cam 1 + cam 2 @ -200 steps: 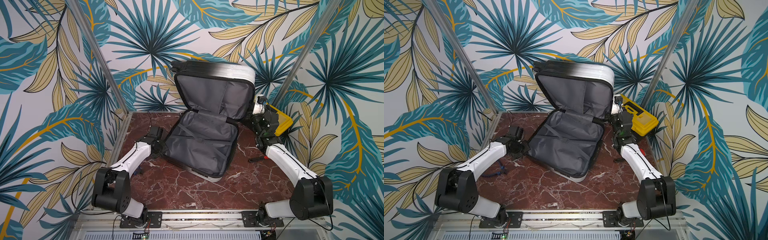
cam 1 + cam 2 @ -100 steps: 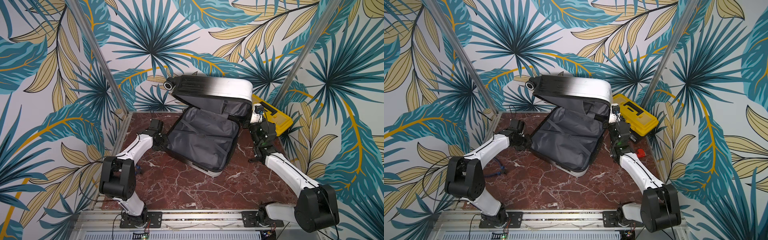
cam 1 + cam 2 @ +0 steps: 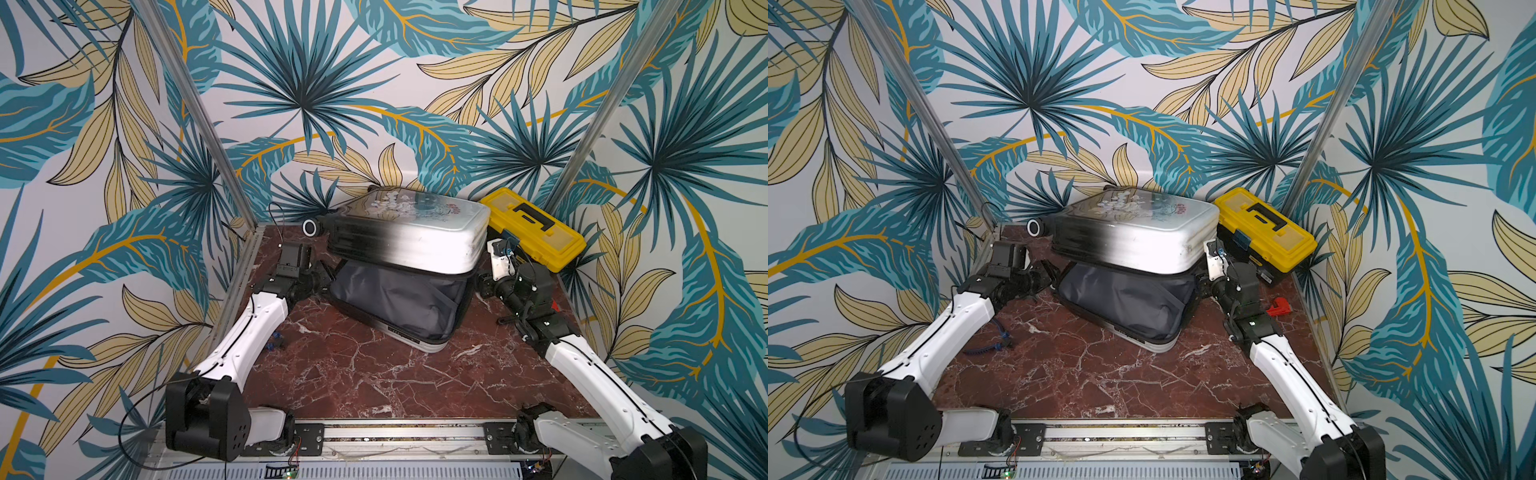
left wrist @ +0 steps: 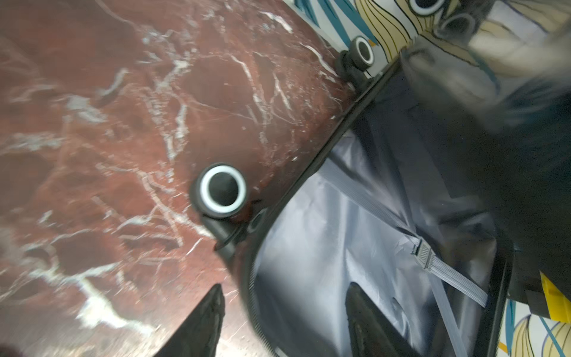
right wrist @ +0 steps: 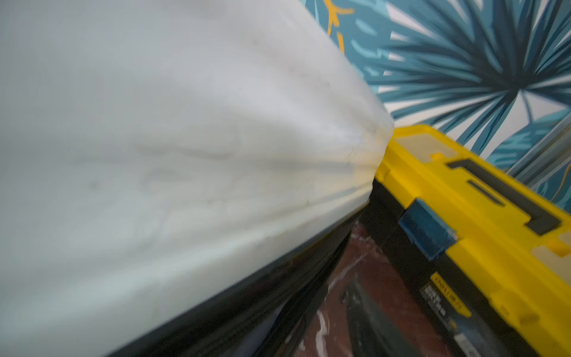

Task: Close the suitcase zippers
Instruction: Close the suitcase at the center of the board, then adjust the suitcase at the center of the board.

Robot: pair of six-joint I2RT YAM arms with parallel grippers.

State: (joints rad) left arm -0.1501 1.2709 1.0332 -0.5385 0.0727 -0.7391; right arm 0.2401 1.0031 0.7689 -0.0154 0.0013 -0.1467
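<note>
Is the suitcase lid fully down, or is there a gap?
Not shut: in both top views the suitcase lid hangs tilted above the lower half, grey lining showing through a wide gap.

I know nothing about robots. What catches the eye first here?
A small suitcase lies at the back of the red marble table, its white-to-black lid tilted half shut over the grey-lined lower half. The robot's left hand and right hand reach in at its two sides. A bright yellow toolbox sits in the back corner by the right hand, amid loud leafy wallpaper.
</note>
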